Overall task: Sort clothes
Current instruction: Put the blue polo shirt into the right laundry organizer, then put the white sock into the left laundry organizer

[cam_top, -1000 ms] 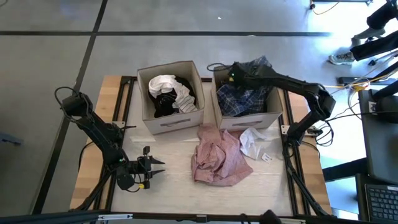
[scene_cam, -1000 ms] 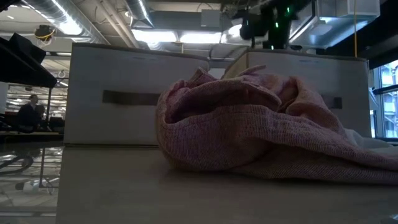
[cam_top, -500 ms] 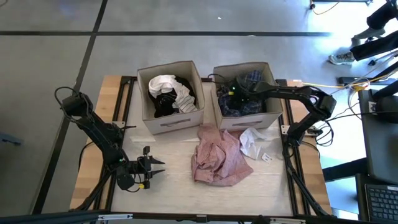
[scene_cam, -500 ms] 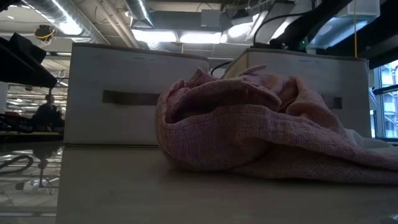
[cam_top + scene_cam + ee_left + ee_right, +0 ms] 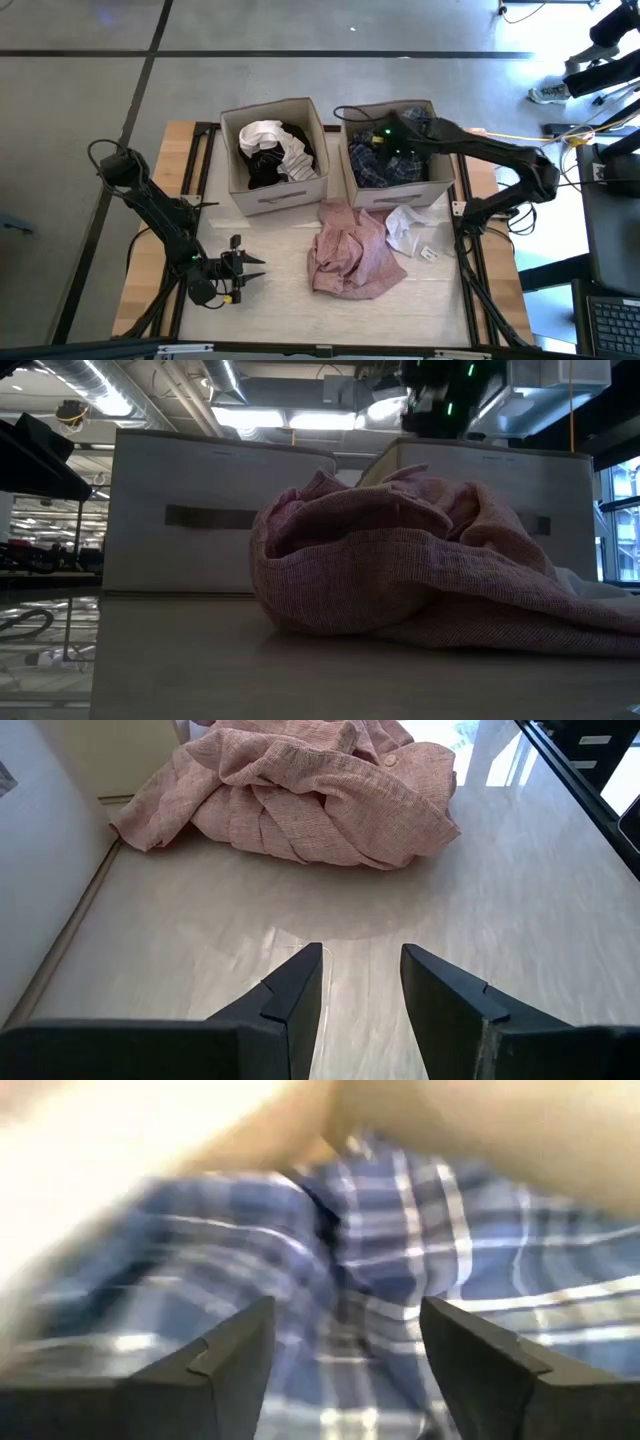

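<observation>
Fingers of the right gripper (image 5: pixel 345 1355) spread open over plaid cloth (image 5: pixel 385 165) in the right of two boxes (image 5: pixel 395 190); left gripper (image 5: pixel 360 982) open, near pink garment (image 5: pixel 350 250).

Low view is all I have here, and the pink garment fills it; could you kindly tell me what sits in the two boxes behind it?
Observer: The left box holds white and black pieces; the right box holds blue-plaid fabric.
Operator: Where is the right end effector, please?
Observer: The right end effector is over the right box, open, fingers empty above the plaid.
Operator: And the left one?
Observer: The left end effector waits open at the table's near left, apart from the pink garment.
</observation>
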`<state>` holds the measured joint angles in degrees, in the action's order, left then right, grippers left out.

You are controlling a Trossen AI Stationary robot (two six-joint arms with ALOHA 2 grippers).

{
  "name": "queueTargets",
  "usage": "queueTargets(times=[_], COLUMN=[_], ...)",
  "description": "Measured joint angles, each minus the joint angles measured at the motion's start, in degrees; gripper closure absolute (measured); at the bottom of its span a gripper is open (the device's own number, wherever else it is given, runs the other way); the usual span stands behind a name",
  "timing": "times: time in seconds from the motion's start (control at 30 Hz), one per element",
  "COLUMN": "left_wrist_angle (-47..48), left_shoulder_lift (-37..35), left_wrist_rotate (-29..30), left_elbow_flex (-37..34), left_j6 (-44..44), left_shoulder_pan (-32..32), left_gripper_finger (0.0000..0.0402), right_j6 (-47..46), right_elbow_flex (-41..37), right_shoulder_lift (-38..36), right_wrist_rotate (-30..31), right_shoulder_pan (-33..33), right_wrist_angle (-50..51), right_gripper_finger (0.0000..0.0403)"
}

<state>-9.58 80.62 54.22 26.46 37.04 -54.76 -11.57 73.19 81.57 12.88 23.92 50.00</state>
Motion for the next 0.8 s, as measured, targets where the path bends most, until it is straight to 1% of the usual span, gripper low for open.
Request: queueTargets(times=[0.17,0.33,0.47,0.6,0.8], left_wrist_angle=[0.00,0.00,0.00,-0.02,-0.08], left_shoulder_lift=[0.00,0.00,0.00,0.00,0.00], left_wrist_rotate=[0.00,0.00,0.00,0.00,0.02], left_elbow_flex=[0.00,0.00,0.00,0.00,0.00], left_j6=[0.02,0.04,0.07,0.07,0.23], left_shoulder_pan=[0.00,0.00,0.00,0.00,0.00], left_gripper_finger=[0.0274,0.0274,0.0274,0.0274,0.0274], right_j6=[-4.63,-12.09,-19.32,-26.08,-37.21], right_elbow_flex=[4.90,5.46,5.46,4.88,0.44], right_shoulder_lift=[-5.10,-8.77,-8.72,-7.45,-6.29], right_wrist_rotate=[1.73,1.99,1.99,2.77,9.26], right_shoulder_pan=[-9.13,-20.63,-30.76,-40.76,-53.19], right_wrist_angle=[5.53,7.63,9.27,8.48,8.56], right_gripper_finger=[0.0152,0.0152,0.0152,0.0152,0.0152])
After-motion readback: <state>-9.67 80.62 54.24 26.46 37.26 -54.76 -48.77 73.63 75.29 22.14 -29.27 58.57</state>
